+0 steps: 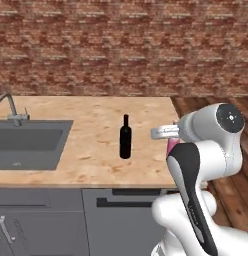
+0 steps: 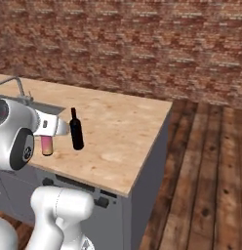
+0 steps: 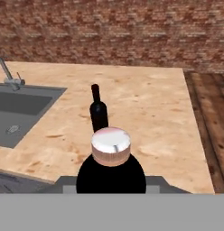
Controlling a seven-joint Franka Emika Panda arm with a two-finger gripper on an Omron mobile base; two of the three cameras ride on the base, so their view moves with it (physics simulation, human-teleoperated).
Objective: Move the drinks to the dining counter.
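The small pink bottle with a whitish cap [image 2: 47,145] hangs upright from the hand [image 2: 49,139], just above the near edge of the light wood island table [image 2: 128,132], seemingly carried in to be set down. How far the hand's fingers are parted I cannot tell, though it evidently holds the bottle. The tall black wine bottle [image 1: 125,137] already stands mid-table, right of the inset grey sink [image 1: 26,142], leaving room beside it
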